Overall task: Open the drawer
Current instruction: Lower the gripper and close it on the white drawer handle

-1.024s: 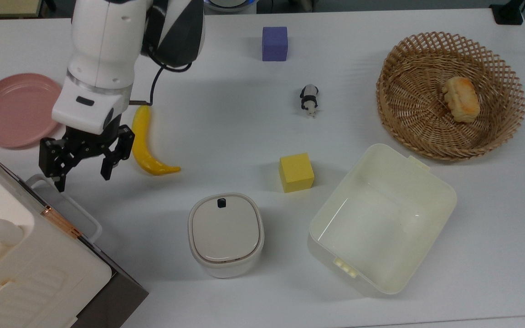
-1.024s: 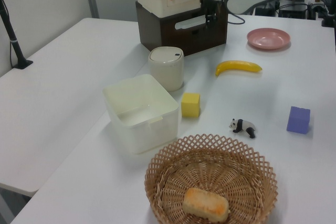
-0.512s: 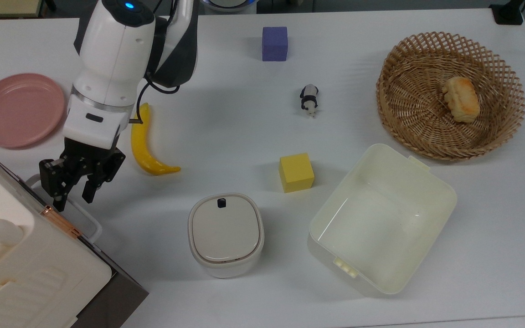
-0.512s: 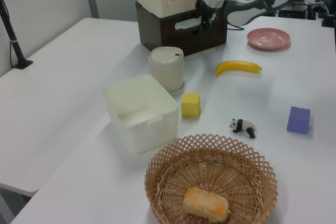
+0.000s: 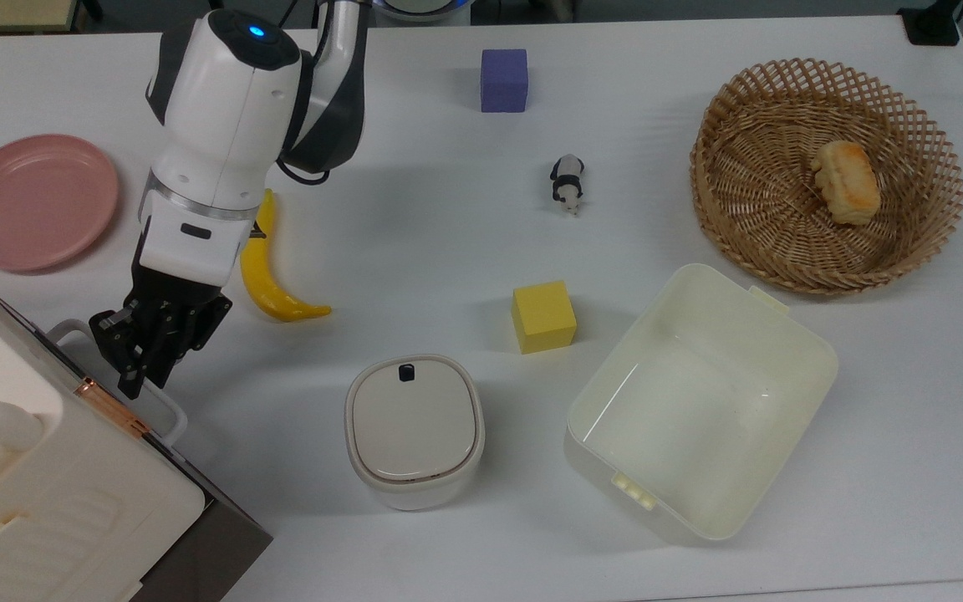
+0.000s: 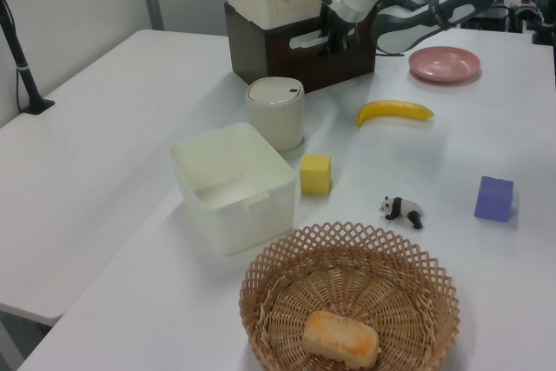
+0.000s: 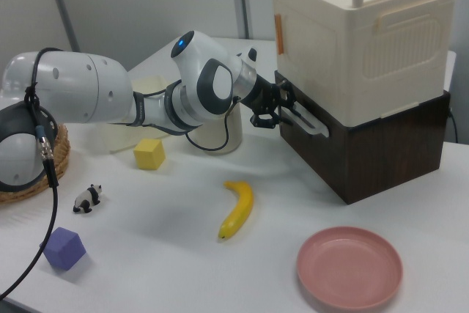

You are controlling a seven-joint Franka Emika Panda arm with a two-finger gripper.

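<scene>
white table [image 5: 448,535], near its corner: gripper [image 5: 140,355] pinched narrow on the white handle [image 5: 165,410], drawer [image 7: 366,155] not yet pulled out.

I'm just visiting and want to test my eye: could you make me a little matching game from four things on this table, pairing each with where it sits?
Things:
1. bread roll
2. banana
3. purple block
4. gripper

Places:
A. at the drawer's white handle
B. inside the wicker basket
C. alone near the table's far edge in the top view
D. lying flat beside the robot's wrist, between the pink plate and the yellow block

Pairs: 1-B, 2-D, 3-C, 4-A
</scene>
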